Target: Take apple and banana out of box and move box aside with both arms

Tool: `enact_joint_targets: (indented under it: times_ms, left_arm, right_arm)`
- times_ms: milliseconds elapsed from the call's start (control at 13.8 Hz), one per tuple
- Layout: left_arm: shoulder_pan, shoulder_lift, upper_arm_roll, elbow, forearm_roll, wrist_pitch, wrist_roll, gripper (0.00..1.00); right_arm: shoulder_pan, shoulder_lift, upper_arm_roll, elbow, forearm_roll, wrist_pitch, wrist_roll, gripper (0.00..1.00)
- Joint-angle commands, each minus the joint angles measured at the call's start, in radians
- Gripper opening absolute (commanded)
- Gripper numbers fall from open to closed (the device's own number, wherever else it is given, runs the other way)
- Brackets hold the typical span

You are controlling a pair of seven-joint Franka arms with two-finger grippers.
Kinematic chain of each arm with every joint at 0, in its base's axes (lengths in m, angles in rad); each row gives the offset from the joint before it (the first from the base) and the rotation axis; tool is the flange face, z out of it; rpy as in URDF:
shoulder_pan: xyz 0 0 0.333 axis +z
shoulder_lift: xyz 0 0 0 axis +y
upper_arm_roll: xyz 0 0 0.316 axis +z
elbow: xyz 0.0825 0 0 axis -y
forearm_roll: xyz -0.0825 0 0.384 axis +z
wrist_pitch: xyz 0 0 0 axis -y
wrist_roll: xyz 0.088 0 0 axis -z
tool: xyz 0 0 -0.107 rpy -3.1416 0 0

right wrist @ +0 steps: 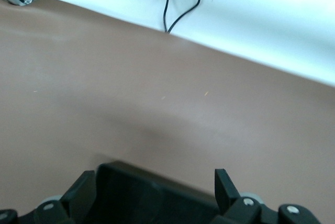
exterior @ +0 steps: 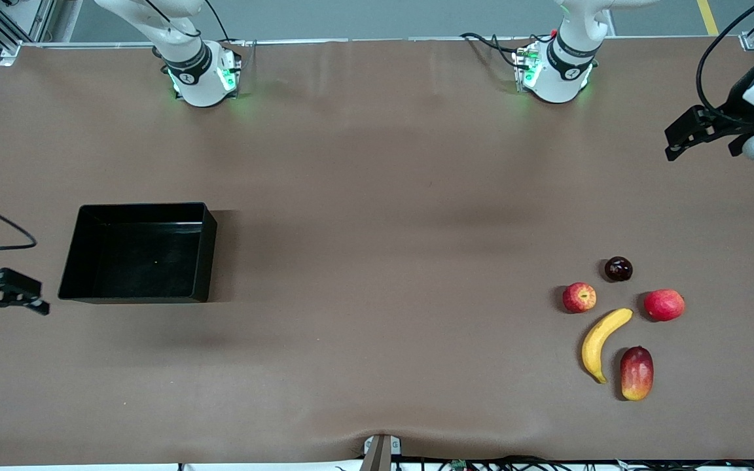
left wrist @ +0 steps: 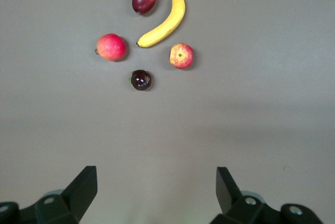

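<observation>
Right gripper (exterior: 7,297) hung open and empty beside the box (exterior: 138,254), at the right arm's end of the table (exterior: 377,216). Left gripper (exterior: 694,134) stood wide, holding nothing, over the left arm's end.

Box: glossy black, low-walled, nothing in it.

Apple (exterior: 578,297), red with yellow streaks, and long yellow banana (exterior: 601,343) lay on the table near the left arm's end, close together, among three other fruits.

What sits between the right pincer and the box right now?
Nothing visible. The right pincer, open, hangs just off the box at the right arm's end of the table, with only bare table between them. The box is empty; the apple and banana lie at the left arm's end.
</observation>
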Motion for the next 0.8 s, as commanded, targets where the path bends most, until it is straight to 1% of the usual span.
enact_joint_targets:
  times_ms: [0, 145, 217, 361, 506, 578, 723]
  left_arm:
    - [-0.006, -0.03, -0.005, -0.032, -0.017, -0.024, -0.068, 1.0]
    - [-0.005, -0.028, -0.013, -0.03, -0.017, -0.039, -0.088, 1.0]
    - [-0.005, -0.025, -0.013, -0.029, -0.017, -0.046, -0.089, 1.0]
    - [0.0, -0.017, -0.013, -0.018, -0.017, -0.055, -0.077, 1.0]
    - [0.002, -0.013, -0.013, -0.004, -0.017, -0.056, -0.072, 1.0]
    - [0.002, -0.013, -0.013, -0.004, -0.017, -0.055, -0.071, 1.0]
    - [-0.001, -0.013, -0.013, -0.004, -0.017, -0.055, -0.071, 1.0]
  right_arm:
    - [0.011, -0.114, -0.005, -0.015, -0.036, -0.188, 0.169, 1.0]
    - [0.008, -0.177, -0.005, -0.016, -0.037, -0.34, 0.209, 1.0]
    - [0.008, -0.209, -0.005, -0.037, -0.036, -0.402, 0.238, 1.0]
    - [0.008, -0.309, -0.009, -0.146, -0.044, -0.407, 0.247, 1.0]
    - [-0.01, -0.373, -0.009, -0.244, -0.109, -0.398, 0.247, 1.0]
    - [-0.014, -0.39, -0.009, -0.269, -0.126, -0.377, 0.247, 1.0]
    - [-0.011, -0.395, -0.008, -0.274, -0.163, -0.358, 0.249, 1.0]
